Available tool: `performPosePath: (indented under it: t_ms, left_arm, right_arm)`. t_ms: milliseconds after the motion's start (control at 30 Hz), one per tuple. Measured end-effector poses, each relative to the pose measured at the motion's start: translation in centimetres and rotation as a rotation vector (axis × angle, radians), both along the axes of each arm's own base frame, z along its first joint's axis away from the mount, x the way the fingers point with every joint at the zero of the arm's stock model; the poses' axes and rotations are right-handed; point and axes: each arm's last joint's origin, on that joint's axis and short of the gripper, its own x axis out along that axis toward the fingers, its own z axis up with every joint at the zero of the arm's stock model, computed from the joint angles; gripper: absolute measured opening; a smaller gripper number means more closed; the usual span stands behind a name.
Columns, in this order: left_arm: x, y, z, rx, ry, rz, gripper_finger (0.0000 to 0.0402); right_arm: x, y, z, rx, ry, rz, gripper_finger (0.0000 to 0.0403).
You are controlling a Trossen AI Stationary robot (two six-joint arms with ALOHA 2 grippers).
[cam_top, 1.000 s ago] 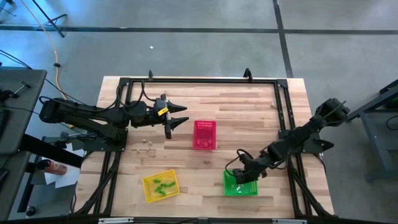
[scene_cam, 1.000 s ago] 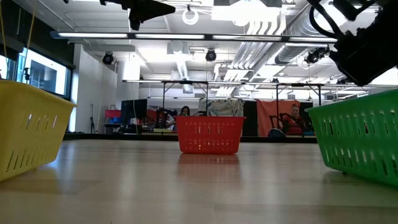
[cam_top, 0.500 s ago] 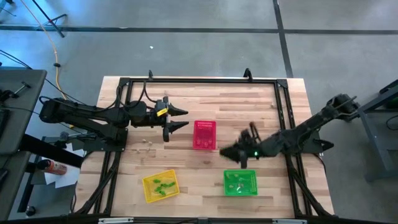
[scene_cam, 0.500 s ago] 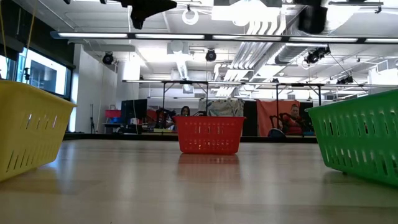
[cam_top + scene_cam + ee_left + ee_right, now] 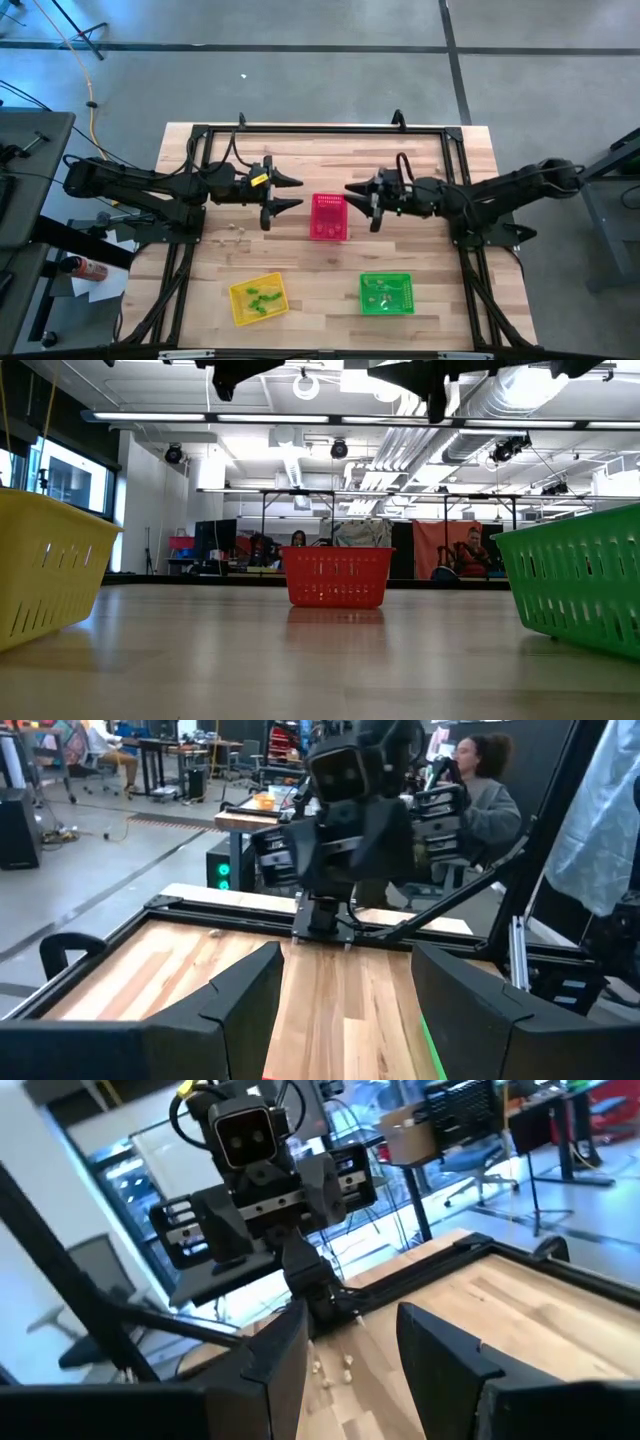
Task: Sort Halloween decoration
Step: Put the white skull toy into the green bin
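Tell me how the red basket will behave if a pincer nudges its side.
The red basket looks like thin open mesh plastic, so it is probably light and would slide on the smooth wooden table rather than resist. It sits wide and low in the low view, so tipping seems unlikely. Its walls may flex slightly.

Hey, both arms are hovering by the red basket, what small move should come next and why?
Probably lower the left claw toward the pale trinkets loose on the table beside it. It is open and empty, nearest to them, and they sit outside every basket. The right claw, also empty, hovers on the red basket's other side.
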Motion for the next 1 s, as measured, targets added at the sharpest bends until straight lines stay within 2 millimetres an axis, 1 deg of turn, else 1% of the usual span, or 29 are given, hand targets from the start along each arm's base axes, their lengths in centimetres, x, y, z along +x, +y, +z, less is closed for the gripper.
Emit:
performPosePath:
  t_ms: [167,367,467,600,767,867,933,1000]
  left_arm:
    - [0.0,0.0,0.0,-0.004,-0.002,0.005,0.0211]
    - [0.0,0.1,0.0,-0.014,-0.005,0.033,0.0211]
    - [0.0,0.2,0.0,-0.011,0.003,0.058,0.0211]
    - [0.0,0.2,-0.2,0.023,0.020,0.058,0.0211]
    - [0.0,0.2,-0.4,0.032,0.048,0.056,0.0211]
    - [-0.1,0.2,-0.7,0.043,0.071,0.051,0.0211]
    - [-0.2,0.1,-1.0,0.019,0.117,0.028,0.0211]
    - [-0.7,0.1,-1.5,-0.056,0.231,0.009,0.0211]
  right_arm:
    - [0.2,-1.3,0.0,-0.120,0.018,0.063,0.0150]
    - [0.2,-1.8,0.0,-0.251,0.025,0.152,0.0150]
    - [0.2,-2.0,0.0,-0.301,0.029,0.156,0.0150]
    - [0.2,-2.2,0.0,-0.316,0.031,0.148,0.0150]
    - [0.2,-2.2,0.0,-0.275,0.028,0.150,0.0150]
    - [0.2,-2.2,-0.1,-0.281,0.041,0.153,0.0150]
    - [0.2,-2.2,-0.2,-0.281,0.043,0.153,0.0150]
    - [0.2,-2.2,-0.2,-0.281,0.043,0.152,0.0150]
